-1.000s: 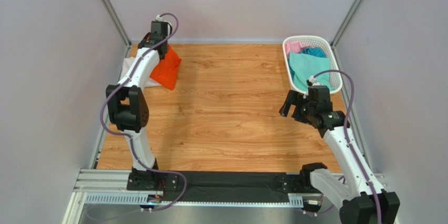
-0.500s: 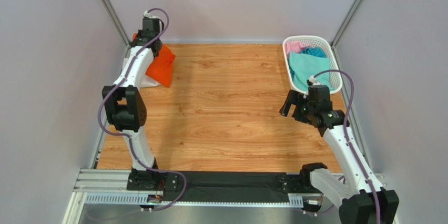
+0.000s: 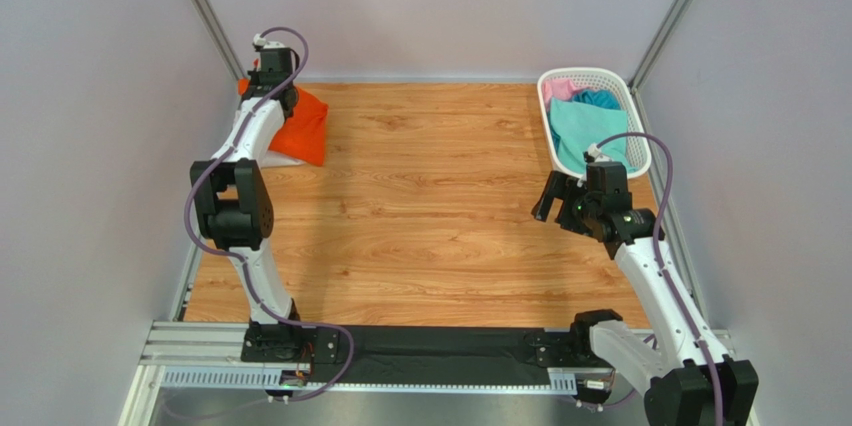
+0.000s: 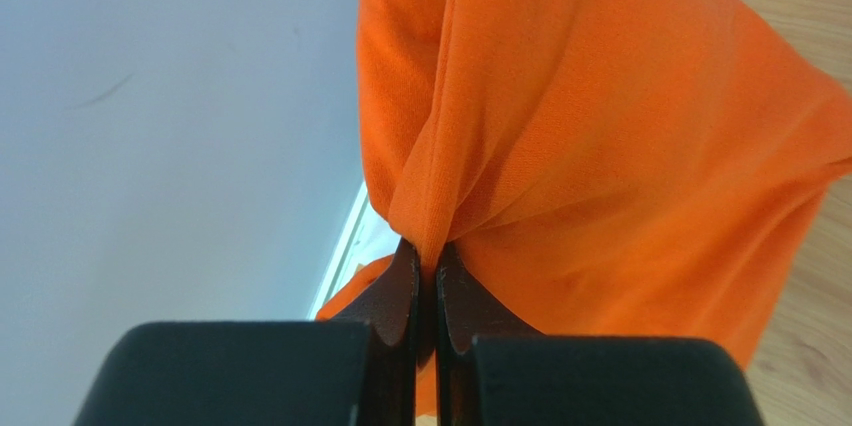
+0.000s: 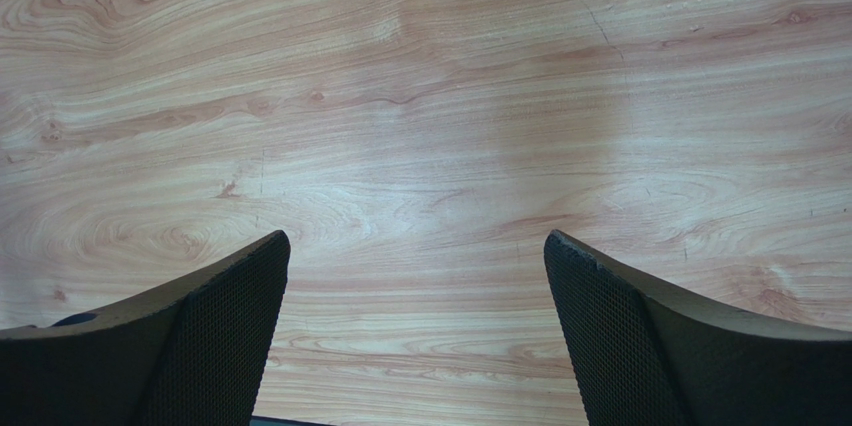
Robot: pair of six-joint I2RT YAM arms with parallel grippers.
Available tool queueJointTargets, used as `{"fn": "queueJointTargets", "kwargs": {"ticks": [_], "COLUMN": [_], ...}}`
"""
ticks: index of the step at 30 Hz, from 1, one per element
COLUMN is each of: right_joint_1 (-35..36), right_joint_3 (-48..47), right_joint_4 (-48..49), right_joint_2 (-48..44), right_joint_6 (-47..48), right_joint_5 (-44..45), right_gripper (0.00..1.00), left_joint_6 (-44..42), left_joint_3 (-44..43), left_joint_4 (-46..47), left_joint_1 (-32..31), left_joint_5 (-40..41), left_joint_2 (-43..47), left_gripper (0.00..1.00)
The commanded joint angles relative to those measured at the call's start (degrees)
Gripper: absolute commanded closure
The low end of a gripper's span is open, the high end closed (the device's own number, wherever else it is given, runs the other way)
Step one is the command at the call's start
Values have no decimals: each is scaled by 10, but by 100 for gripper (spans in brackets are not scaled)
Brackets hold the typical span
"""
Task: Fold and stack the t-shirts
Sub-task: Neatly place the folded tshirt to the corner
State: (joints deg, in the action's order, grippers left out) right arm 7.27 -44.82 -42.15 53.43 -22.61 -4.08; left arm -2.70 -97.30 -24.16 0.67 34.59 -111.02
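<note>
A bright orange t-shirt [image 3: 300, 126] hangs bunched at the table's far left corner, over a white t-shirt [image 3: 281, 158] that shows only as a thin edge below it. My left gripper [image 3: 262, 81] is shut on a fold of the orange t-shirt [image 4: 620, 146], pinched between the fingertips [image 4: 400, 286]. A teal t-shirt [image 3: 586, 131], a pink one [image 3: 560, 89] and a blue one [image 3: 598, 99] lie in the white lattice basket [image 3: 592, 74] at the far right. My right gripper [image 3: 557, 201] is open and empty above bare wood [image 5: 420, 146], just in front of the basket.
Grey walls close the left, back and right sides. A metal post [image 3: 205, 11] stands at the far left corner beside the left gripper. The wooden table [image 3: 430, 206] spreads between the arms. The black base rail [image 3: 430, 351] runs along the near edge.
My left gripper has carried the orange t-shirt back and to the left, toward the far left corner, covering more of the white one. The right arm has not moved.
</note>
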Motion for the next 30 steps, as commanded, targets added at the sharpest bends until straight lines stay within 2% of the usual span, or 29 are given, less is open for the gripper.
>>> {"fn": "queueJointTargets", "kwargs": {"ticks": [1, 7, 14, 16, 19, 20, 21, 22, 26, 30], "right_joint_1": [-3, -3, -3, -3, -3, -4, -3, -4, -3, -3], "right_joint_3": [5, 5, 5, 5, 4, 3, 3, 2, 2, 5], "right_joint_4": [20, 20, 11, 9, 8, 5, 4, 4, 2, 8], "right_joint_2": [1, 2, 10, 11, 17, 19, 19, 19, 17, 10], "right_joint_6": [8, 6, 3, 4, 2, 2, 2, 2, 2, 4], "right_joint_5": [1, 14, 37, 38, 40, 40, 41, 40, 38, 24], "right_gripper": [0, 0, 0, 0, 0, 0, 0, 0, 0, 0], "left_joint_6": [1, -2, -1, 6, 7, 11, 16, 23, 65, 177], "left_joint_3": [25, 20, -6, -6, -10, -13, -21, -25, -6, 25], "left_joint_4": [93, 114, 112, 117, 135, 130, 127, 119, 101, 65], "left_joint_1": [17, 47, 72, 81, 86, 86, 86, 86, 82, 81], "left_joint_5": [49, 10, 26, 38, 91, 99, 107, 114, 96, 68], "left_joint_2": [17, -13, -73, -85, -98, -100, -100, -99, -72, -39], "left_gripper": [100, 100, 100, 90, 51, 38, 6, 0, 0, 0]}}
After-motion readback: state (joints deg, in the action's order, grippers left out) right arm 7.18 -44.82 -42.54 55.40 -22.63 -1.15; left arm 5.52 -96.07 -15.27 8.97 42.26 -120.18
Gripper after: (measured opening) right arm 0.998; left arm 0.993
